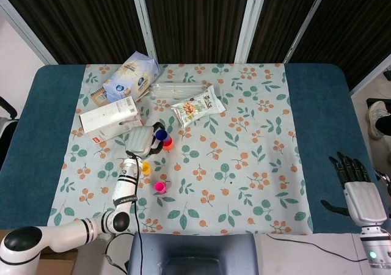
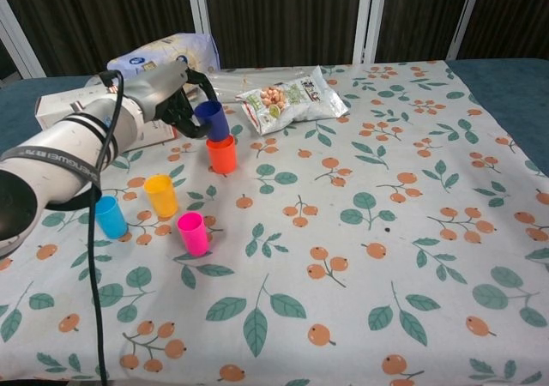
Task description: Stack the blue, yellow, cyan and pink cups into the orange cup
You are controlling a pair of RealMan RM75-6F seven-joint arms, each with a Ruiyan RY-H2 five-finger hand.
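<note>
My left hand (image 2: 176, 99) (image 1: 144, 140) holds the blue cup (image 2: 212, 119) (image 1: 161, 134) in the air, just above the orange cup (image 2: 222, 156) (image 1: 167, 143) on the floral cloth. The yellow cup (image 2: 160, 196) (image 1: 145, 168) and pink cup (image 2: 193, 233) (image 1: 160, 187) stand upright nearer the front. The cyan cup (image 2: 111, 217) shows in the chest view, partly behind my left forearm; the head view hides it. My right hand (image 1: 356, 183) hovers open at the table's right edge, far from the cups.
A white box (image 1: 110, 118), a blue-and-white bag (image 1: 130, 74), a clear packet (image 1: 177, 90) and a snack bag (image 1: 197, 106) lie at the back of the cloth, behind the cups. A black cable (image 2: 96, 257) hangs from my left arm.
</note>
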